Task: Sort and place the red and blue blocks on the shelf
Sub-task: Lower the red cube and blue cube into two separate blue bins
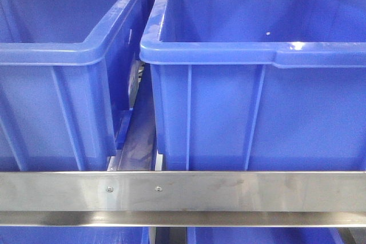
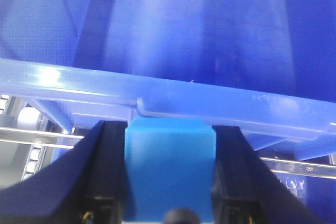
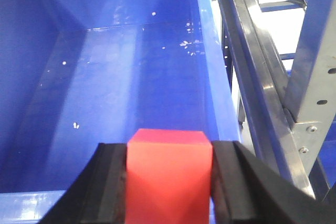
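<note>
Looking at the shelf (image 1: 229,191) as the anchor here: flat brushed-steel front rail with two small screws, running straight across the bottom of the front view, dull shine, hard edges

Sitting right behind that rail, two big blue bins side by side: left bin (image 1: 63,72) and right bin (image 1: 257,101), both glossy moulded plastic with ribbed walls and rolled rims, narrow gap between them

Hovering over the open right-hand bin beside the rack's steel upright, going by the right wrist view: right gripper (image 3: 169,182), black jaws clamping the red block (image 3: 169,174) on both flanks. Bin floor (image 3: 121,87) lying well below and ahead of the cube, speckled with pale bits. Looking already inside the rim line, so probably just needing a release

Holding short of a bin rim (image 2: 173,95) in the left wrist view: left gripper (image 2: 170,182), pinching the blue block (image 2: 170,166) the same way, squeezed between both pads. Rim lying just ahead and above the cube, bin wall rising beyond, white rollers of the rack peeking out at the left edge. Guessing this arm needs to climb over that lip first, so further from done than the right

Both cubes matte, plain, sharp-cornered, no long axis to worry about

Neither arm showing up in the front view
</note>
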